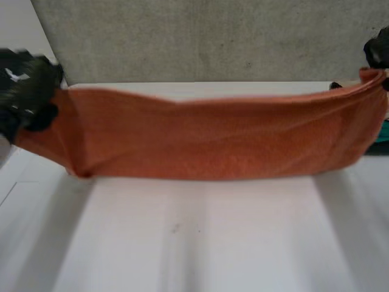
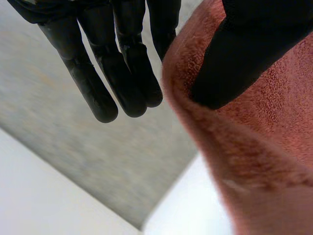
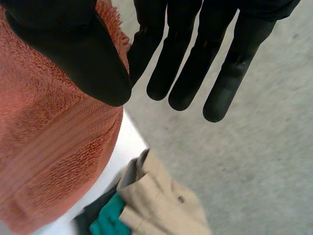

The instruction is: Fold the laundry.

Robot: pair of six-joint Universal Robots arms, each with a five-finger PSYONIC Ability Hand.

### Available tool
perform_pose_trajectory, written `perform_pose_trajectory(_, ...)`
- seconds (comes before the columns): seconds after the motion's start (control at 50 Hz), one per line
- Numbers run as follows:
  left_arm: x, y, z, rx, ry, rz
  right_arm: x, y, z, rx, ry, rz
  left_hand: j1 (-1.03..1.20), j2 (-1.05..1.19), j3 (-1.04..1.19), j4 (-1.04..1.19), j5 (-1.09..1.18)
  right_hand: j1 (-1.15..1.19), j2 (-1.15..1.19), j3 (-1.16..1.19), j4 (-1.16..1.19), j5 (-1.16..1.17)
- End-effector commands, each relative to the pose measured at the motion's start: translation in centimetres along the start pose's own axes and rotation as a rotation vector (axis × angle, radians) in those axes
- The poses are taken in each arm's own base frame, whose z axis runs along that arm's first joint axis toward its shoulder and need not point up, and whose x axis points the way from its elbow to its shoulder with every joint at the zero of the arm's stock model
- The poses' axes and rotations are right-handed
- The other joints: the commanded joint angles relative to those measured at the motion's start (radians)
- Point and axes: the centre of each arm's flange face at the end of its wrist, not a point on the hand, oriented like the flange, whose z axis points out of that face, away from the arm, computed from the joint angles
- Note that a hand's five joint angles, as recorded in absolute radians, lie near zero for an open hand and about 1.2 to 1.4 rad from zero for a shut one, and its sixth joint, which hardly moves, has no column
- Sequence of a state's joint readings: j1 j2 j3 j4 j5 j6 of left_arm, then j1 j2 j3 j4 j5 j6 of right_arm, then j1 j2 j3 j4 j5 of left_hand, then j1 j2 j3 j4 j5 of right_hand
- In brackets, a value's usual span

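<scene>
An orange towel (image 1: 213, 140) hangs stretched across the far half of the white table (image 1: 200, 243), with its lower fold hanging above the tabletop. My left hand (image 1: 27, 85) holds the towel's left end up. Along that palm, the thumb (image 2: 244, 54) presses the towel's edge (image 2: 259, 161) while the other fingers (image 2: 122, 73) stay straight beside it. My right hand (image 1: 378, 52) holds the right end a little higher. Its thumb (image 3: 73, 54) pins the towel (image 3: 49, 147) and its straight fingers (image 3: 186, 63) stand apart from the cloth.
A heap of other laundry lies on the table at the far right: a beige garment (image 3: 156, 200) with a teal piece (image 3: 110, 220) beneath it, the teal piece (image 1: 383, 131) also peeking out beside the towel's right end. A grey wall stands beyond the table.
</scene>
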State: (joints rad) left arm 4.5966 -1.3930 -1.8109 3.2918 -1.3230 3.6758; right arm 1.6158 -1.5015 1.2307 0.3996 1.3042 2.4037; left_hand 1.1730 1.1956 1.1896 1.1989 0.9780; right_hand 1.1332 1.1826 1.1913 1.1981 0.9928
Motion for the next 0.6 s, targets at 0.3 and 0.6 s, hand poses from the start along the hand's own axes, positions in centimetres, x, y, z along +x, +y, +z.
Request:
perform_pose_trajectory(0.3, -1.4, -0.1, 18.3, 0.315, -0.130, 0.211, 1.1, -0.8, 14.1, 0.368, 0.411, 0.197, 0.223, 0.201, 0.207, 0.197, 0.244, 0.263, 0.214, 0.205, 0.198, 0.229)
perform_pose_trajectory(0.6, -1.5, -1.6, 15.9, 0.451, -0.159, -0.011, -0.9, -0.7, 14.1, 0.465, 0.397, 0.291, 0.223, 0.201, 0.207, 0.197, 0.244, 0.263, 0.214, 0.205, 0.198, 0.229)
